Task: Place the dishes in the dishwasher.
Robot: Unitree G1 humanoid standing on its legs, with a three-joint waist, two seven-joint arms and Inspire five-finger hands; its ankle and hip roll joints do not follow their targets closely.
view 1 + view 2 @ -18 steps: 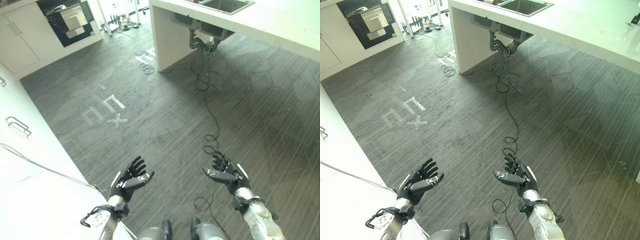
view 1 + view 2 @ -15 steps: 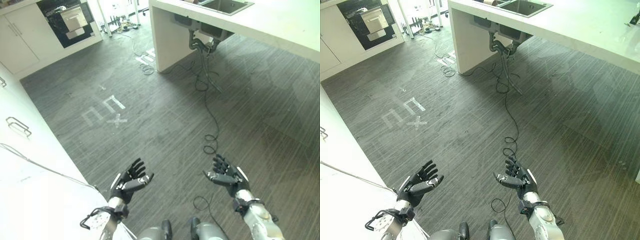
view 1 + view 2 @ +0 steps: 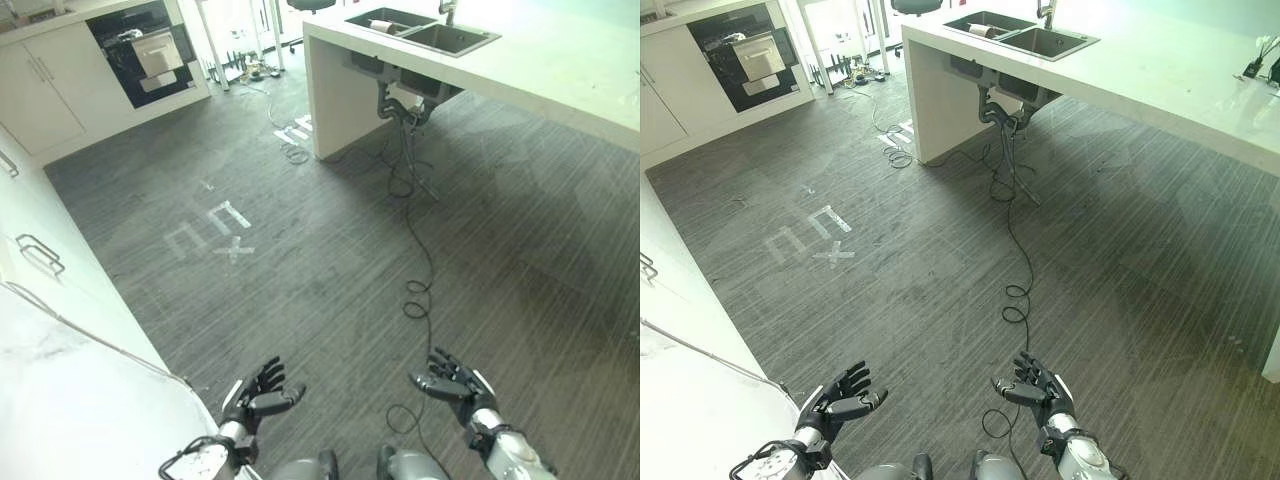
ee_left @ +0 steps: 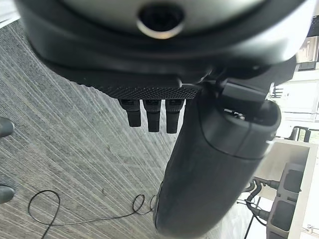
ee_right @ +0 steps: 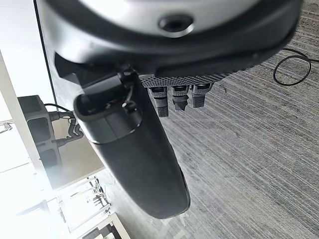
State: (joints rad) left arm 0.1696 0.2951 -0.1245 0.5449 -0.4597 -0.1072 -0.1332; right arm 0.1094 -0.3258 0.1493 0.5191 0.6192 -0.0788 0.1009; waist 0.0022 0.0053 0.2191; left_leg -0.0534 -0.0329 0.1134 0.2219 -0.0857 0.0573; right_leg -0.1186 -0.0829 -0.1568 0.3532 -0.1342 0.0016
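Both hands are up and empty, low in the frame. The left hand (image 3: 262,392) sits at the lower left, fingers spread loose with the palm turned inward; the right hand (image 3: 452,378) sits at the lower right, just as relaxed and holding nothing. The wrist views agree: straight fingers, bare striped floor (image 3: 330,250) past them.

So where are the dishes? None can be picked out on the floor or near the hands. The likeliest spot is the sink (image 3: 1020,35) at the top of the frame, set into the long white bench (image 3: 1160,85) running across the upper right. A pale thing lies in the far basin, too small to say what it is, so I can't call which way any dish points or how its long axis runs.

The dishwasher is hard to name too. A dark built-in appliance (image 3: 145,55) with its door open sits among the white cabinets in the upper left; whether that is it, I can't tell.

My read: this is the very start, the approach step, nothing gripped yet. The next move calls for walking up the frame toward the sink, steering past the black cable (image 3: 415,230) trailing down the middle of the floor, then reaching with fingers spread wide.
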